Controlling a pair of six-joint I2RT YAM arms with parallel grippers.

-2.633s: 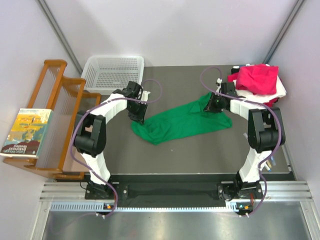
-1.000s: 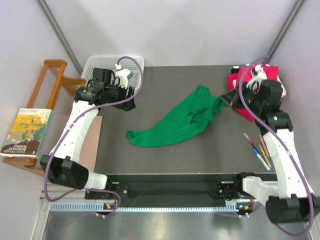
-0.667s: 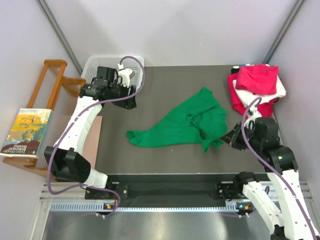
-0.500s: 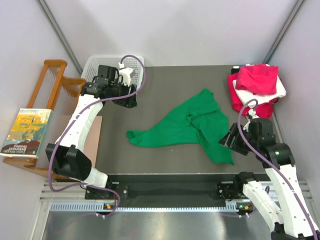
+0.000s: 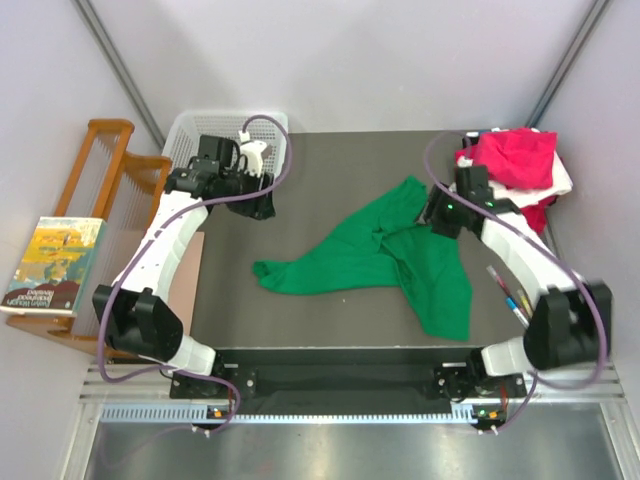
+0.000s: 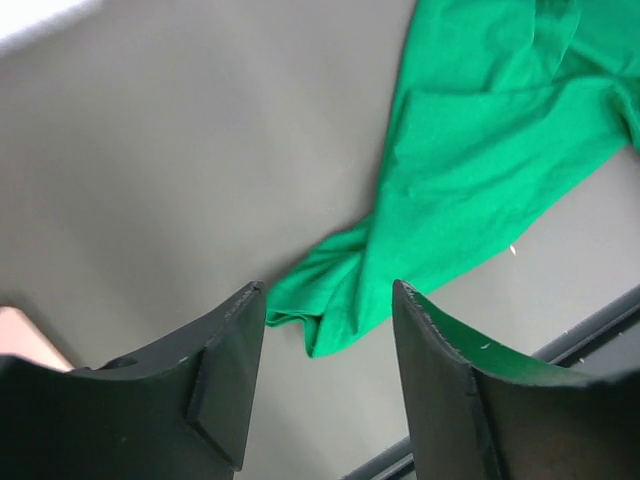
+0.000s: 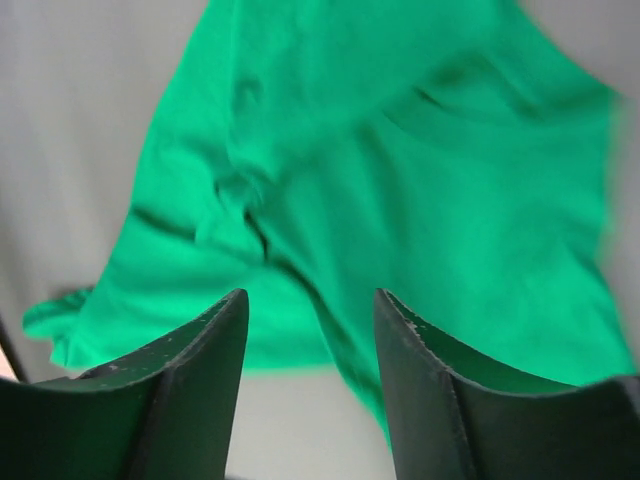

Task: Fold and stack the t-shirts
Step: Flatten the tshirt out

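Note:
A bright green t-shirt (image 5: 375, 255) lies crumpled and half spread in the middle of the dark mat, one flap reaching toward the front right. My right gripper (image 5: 437, 214) hovers open over the shirt's far right part; the right wrist view shows the green t-shirt (image 7: 400, 150) below its empty jaws (image 7: 310, 296). My left gripper (image 5: 256, 205) is now open at the far left, well away from the cloth, and the left wrist view shows the green t-shirt (image 6: 470, 170) ahead of the gripper (image 6: 325, 292). A magenta t-shirt (image 5: 515, 155) tops white (image 5: 562, 181) and red (image 5: 537, 212) ones in the back right pile.
A white mesh basket (image 5: 226, 141) stands at the back left corner. A wooden rack (image 5: 110, 225) with a book (image 5: 50, 266) is off the mat's left side. Several pens (image 5: 512, 296) lie by the mat's right edge.
The right gripper dragged the shirt's right part toward the front, opened and let it go, then swung back to the shirt's far right corner. The left arm rose and its gripper opened.

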